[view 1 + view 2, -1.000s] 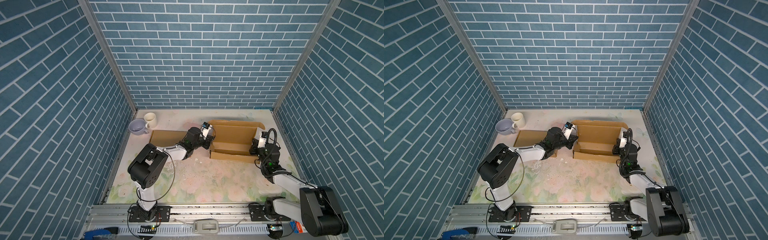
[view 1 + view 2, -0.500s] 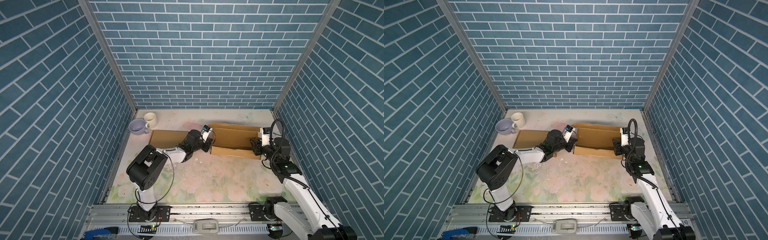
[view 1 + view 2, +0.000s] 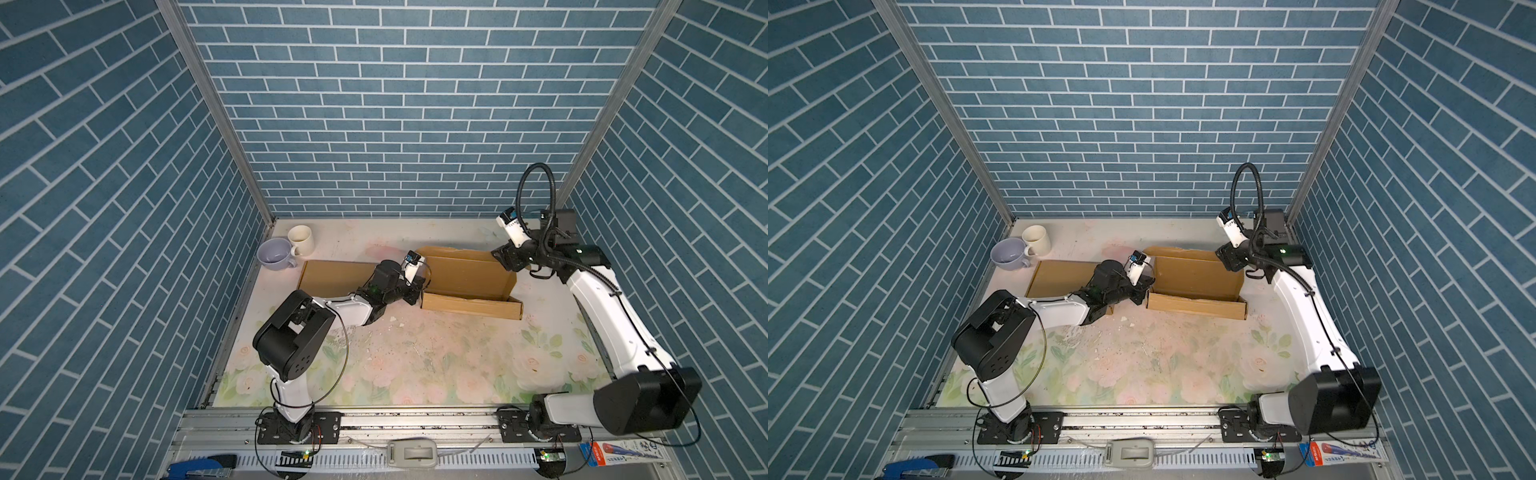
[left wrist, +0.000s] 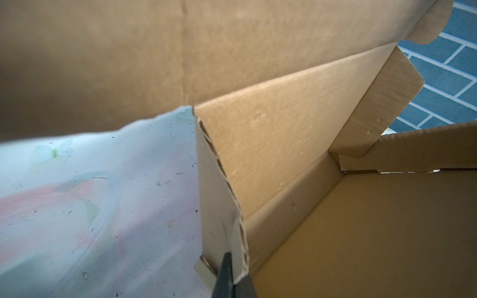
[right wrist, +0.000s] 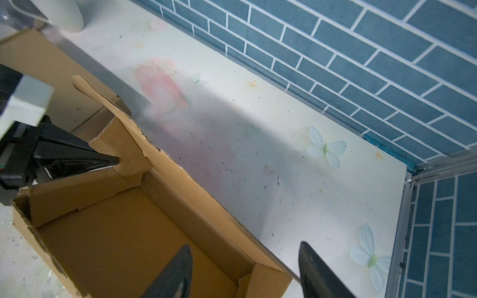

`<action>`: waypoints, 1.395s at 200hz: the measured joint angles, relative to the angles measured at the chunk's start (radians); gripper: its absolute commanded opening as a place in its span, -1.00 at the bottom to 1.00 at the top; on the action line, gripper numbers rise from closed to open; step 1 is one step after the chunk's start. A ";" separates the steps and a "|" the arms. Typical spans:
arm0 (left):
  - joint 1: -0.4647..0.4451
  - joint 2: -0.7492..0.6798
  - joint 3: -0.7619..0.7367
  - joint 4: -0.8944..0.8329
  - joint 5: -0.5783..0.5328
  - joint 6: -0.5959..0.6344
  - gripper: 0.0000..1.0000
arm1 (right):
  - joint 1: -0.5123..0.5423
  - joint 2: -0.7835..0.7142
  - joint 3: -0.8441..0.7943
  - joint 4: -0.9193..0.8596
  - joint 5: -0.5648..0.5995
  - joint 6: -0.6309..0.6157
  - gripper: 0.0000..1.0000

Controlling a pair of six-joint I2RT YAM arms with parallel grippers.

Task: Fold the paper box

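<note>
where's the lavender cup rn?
In both top views the lavender cup sits in the far left corner of the table, right beside the cream mug and just behind the flat flap of the paper box.

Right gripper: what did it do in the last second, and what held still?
The right gripper let go of the right end of the paper box, opened its fingers and rose toward the far right corner. The left gripper stayed shut on the box's left end wall; the box, flat cardboard panel, purple cup and cream mug kept their places.
</note>
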 measured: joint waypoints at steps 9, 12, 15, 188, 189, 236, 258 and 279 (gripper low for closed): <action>0.000 0.000 0.000 0.000 0.000 0.000 -1.00 | 0.008 0.048 0.048 -0.033 0.000 -0.037 0.31; 0.000 0.000 0.000 0.000 0.000 0.000 -1.00 | 0.011 0.066 0.065 -0.043 -0.003 -0.048 0.31; 0.000 0.000 0.000 0.000 0.000 0.000 -1.00 | 0.014 0.082 0.081 -0.053 -0.005 -0.063 0.30; 0.000 0.029 0.037 0.029 -0.028 0.011 -0.99 | 0.132 0.256 0.212 -0.251 -0.012 -0.374 -1.00; 0.000 0.029 0.037 0.030 -0.028 0.011 -0.98 | 0.133 0.252 0.207 -0.247 -0.011 -0.374 -1.00; 0.000 0.020 -0.003 0.017 -0.027 0.018 -0.62 | 0.225 0.000 -0.142 0.023 0.126 -0.357 -1.00; 0.000 -0.009 -0.028 -0.009 -0.037 0.016 -0.49 | 0.277 -0.076 -0.243 0.117 0.197 -0.346 -1.00; 0.000 -0.077 -0.066 -0.043 -0.056 0.014 -0.30 | 0.324 -0.116 -0.307 0.189 0.264 -0.345 -1.00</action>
